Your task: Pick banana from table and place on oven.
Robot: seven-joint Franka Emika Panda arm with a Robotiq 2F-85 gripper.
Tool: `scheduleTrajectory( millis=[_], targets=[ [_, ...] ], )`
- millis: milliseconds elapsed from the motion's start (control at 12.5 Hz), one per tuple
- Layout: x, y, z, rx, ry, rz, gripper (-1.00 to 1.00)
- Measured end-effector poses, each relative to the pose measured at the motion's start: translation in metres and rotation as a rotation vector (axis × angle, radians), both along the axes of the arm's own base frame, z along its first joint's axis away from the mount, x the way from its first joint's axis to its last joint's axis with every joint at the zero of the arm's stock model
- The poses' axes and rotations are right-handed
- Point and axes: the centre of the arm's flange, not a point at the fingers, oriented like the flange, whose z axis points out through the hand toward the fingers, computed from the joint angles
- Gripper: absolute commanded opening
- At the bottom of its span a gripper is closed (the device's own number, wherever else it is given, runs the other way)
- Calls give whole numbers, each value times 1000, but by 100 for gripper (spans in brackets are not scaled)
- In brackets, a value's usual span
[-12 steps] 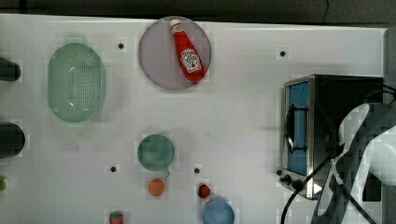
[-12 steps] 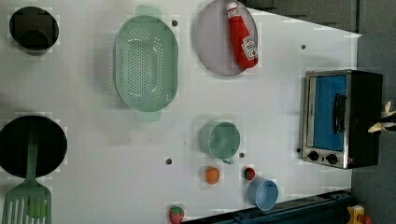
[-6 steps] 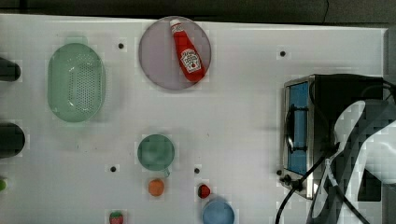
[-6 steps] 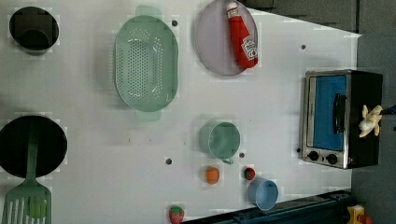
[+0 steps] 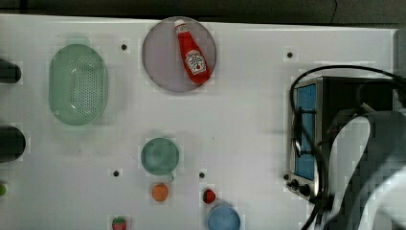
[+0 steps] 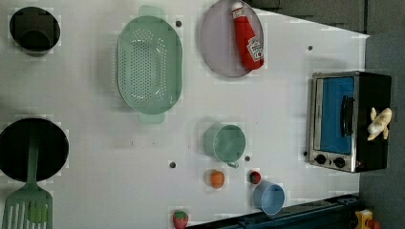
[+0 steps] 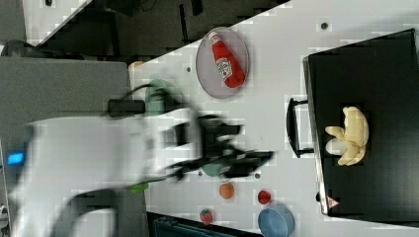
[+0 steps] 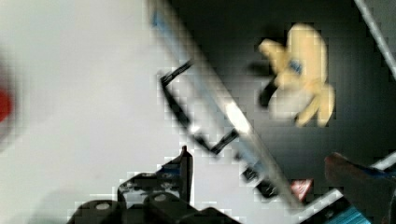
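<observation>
On top of the oven (image 7: 365,123) lies the banana (image 7: 350,135), clear of the end effector (image 8: 261,186), whose fingers stand wide apart and hold nothing. Judging by that, the placing is done; the arm (image 7: 84,163) should pull away straight and high, so no finger clips the banana (it sits toward the oven's front edge). Motion blur smears the arm in the right view, and the arm covers the oven top in the top view.

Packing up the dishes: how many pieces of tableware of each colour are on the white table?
Green: 3 (perforated colander, mug, slotted spatula)
Black: 2 (round bowl, round pan)
Blue: 1 (cup)
Grey: 1 (round plate)
Total: 7
</observation>
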Motion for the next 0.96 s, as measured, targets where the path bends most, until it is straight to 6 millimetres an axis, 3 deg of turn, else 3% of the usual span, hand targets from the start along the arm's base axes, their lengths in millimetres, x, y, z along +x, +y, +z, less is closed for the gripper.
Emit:
scheduleTrajectory(
  millis=[240,400,560,720,880,960],
  targets=[
    [-3,88,70,7,-76,-98,100],
    [13,169,94,-12,-118,-148,100],
    [32,261,89,-20,-115,-154,100],
    [36,329,66,-19,-64,-151,100],
    [29,358,44,-52,-23,-141,100],
    [31,361,39,-50,-15,-168,100]
  ],
)
